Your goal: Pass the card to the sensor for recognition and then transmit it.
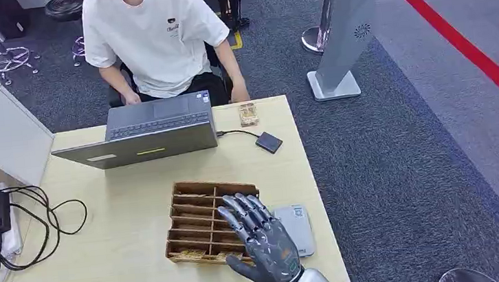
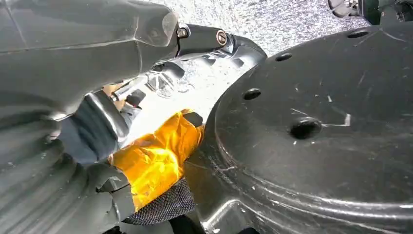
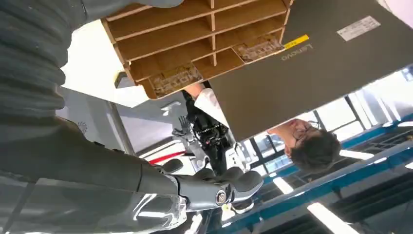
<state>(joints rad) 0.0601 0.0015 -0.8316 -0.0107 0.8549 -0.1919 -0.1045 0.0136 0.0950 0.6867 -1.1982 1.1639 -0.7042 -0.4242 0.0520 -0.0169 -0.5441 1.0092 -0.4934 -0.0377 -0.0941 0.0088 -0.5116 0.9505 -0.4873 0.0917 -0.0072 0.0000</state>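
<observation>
The right hand (image 1: 262,240) hovers flat over the near right corner of the wooden slotted tray (image 1: 192,219), fingers spread and pointing away toward the person (image 1: 154,36) at the laptop (image 1: 142,134); it has hold of nothing. Cards (image 1: 188,254) lie in the tray's nearest slots, long axis across the table, pale brown and printed. The tray is thin plywood, ribbed with dividers. Just right of it lies the sensor (image 1: 298,227), a smooth grey rounded slab. The left hand (image 2: 97,131) hangs beside dark body parts; its grip I cannot tell
</observation>
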